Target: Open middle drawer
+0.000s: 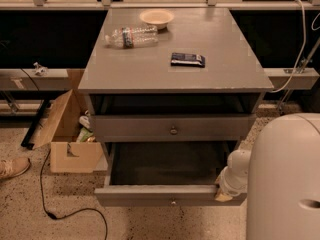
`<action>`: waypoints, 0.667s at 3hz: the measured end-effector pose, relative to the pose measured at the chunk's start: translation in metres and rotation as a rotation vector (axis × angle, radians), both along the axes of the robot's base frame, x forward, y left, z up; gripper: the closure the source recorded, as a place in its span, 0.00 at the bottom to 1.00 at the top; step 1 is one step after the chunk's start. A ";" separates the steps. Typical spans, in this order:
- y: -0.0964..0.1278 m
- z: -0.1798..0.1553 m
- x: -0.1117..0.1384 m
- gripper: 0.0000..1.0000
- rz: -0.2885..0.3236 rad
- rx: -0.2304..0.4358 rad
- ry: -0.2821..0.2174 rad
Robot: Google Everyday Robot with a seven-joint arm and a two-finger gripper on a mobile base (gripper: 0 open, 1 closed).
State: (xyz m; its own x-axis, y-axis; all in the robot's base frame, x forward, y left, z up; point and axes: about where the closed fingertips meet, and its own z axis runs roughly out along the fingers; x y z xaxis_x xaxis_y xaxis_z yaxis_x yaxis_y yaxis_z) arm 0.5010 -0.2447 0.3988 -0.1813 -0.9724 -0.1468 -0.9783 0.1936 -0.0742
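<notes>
Two drawer fronts showed on the grey cabinet point(150, 74), and the middle drawer point(145, 196) was the near, lower one, pulled well out toward the camera so you could look straight down into its dark grey inside. Its small round knob point(173, 202) sat in the middle of the front. Above it the taller drawer point(130, 128) with the bigger knob point(173, 130) sat further back, with a dark gap between its top edge and the cabinet top. The gripper point(223, 195) was down at the right end of the middle drawer's front, right against that corner, hanging off a rounded white wrist, and honestly I couldn't tell whether it was clamped on anything or not. The robot's big white body point(285, 184) filled the near right corner. On the cabinet top there was a clear plastic bottle point(131, 36) lying on its side toward the far left, a shallow pale bowl point(156, 18) just beyond it, and a dark flat packet point(187, 59) nearer the middle, apart from both. On the speckled floor to the left stood an open cardboard box point(65, 139), with a black cable point(50, 204) snaking near it and a shoe point(12, 167) at the left edge.
</notes>
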 end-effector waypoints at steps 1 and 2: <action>0.000 -0.001 0.000 0.54 0.003 0.001 0.004; 0.000 -0.003 -0.002 0.31 0.012 0.003 0.015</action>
